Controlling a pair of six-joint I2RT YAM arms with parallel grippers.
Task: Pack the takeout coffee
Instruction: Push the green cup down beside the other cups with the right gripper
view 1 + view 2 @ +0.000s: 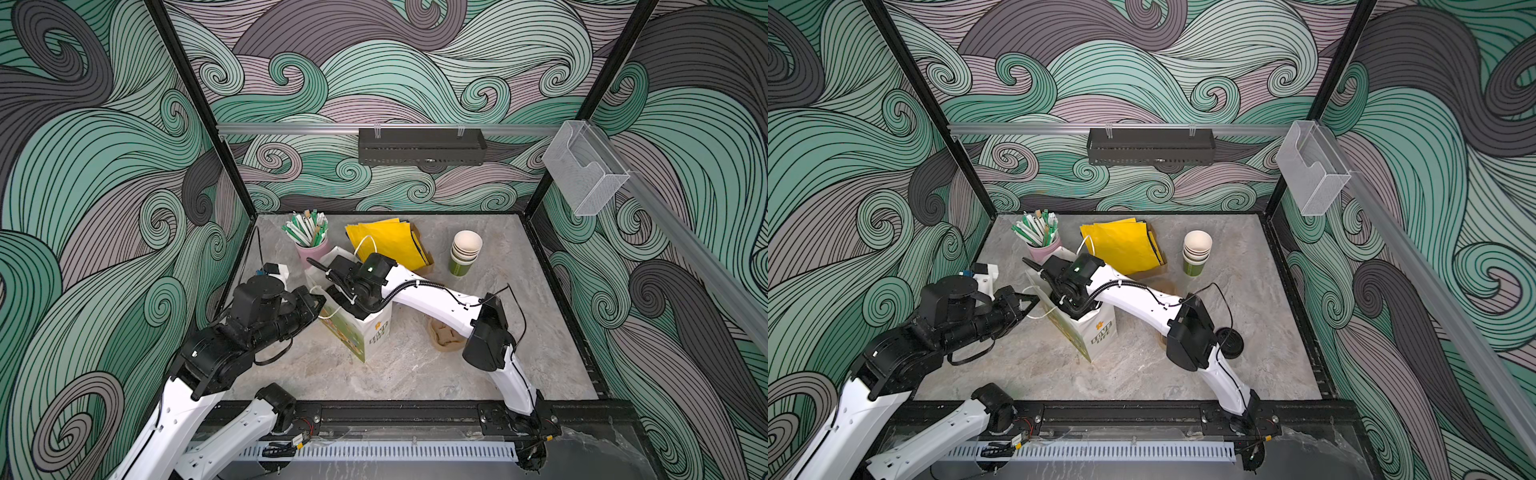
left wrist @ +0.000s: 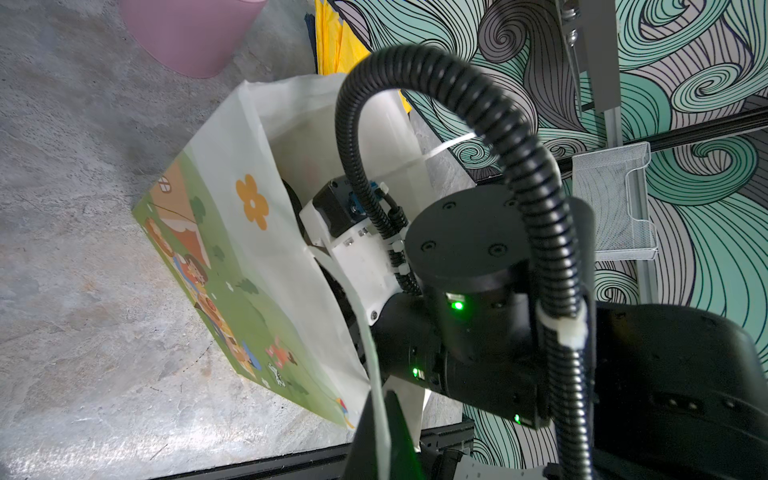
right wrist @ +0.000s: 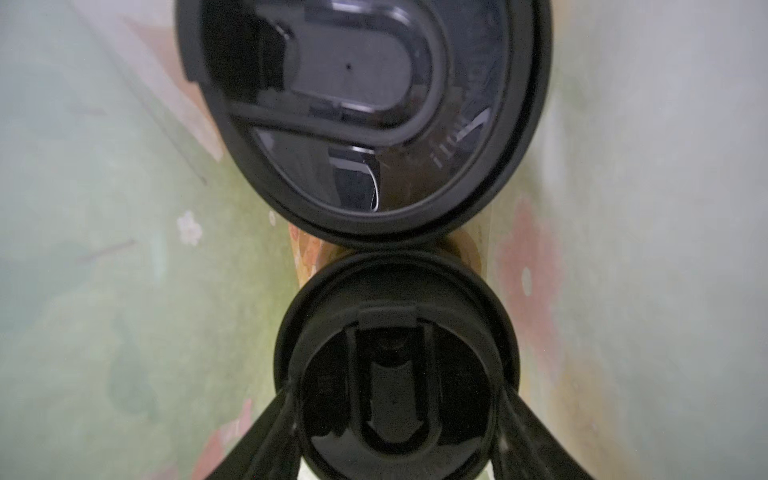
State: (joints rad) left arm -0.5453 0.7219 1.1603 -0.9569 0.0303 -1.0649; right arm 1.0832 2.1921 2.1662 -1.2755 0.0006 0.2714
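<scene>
Marbled surface (image 1: pixel 1142 374), walls (image 1: pixel 851 166) of swirls; a bag (image 1: pixel 1096 332) printed "LOVE LIFE" stands mid-surface, left fingers (image 2: pixel 395 436) closed on its handle (image 2: pixel 372 365). Inside — beside another lidded cup (image 3: pixel 361 116) — right fingers (image 3: pixel 266 436) grip the coffee (image 3: pixel 395 374).

In both top views I can't see the right end effector (image 3: pixel 397 390); it sits inside the bag (image 1: pixel 376 332); in the right wrist view its fingers (image 3: pixel 266 432) are cut off at the picture's edge; the takeout coffee (image 3: pixel 395 332) shows only its lid, cup body hidden; a 2nd lid (image 3: pixel 365 124) runs off the edge; the bag's inner walls are blurred; the right arm (image 1: pixel 1133 295) covers part of a black lid (image 1: pixel 1229 343) on the desk (image 1: pixel 1142 374).
</scene>
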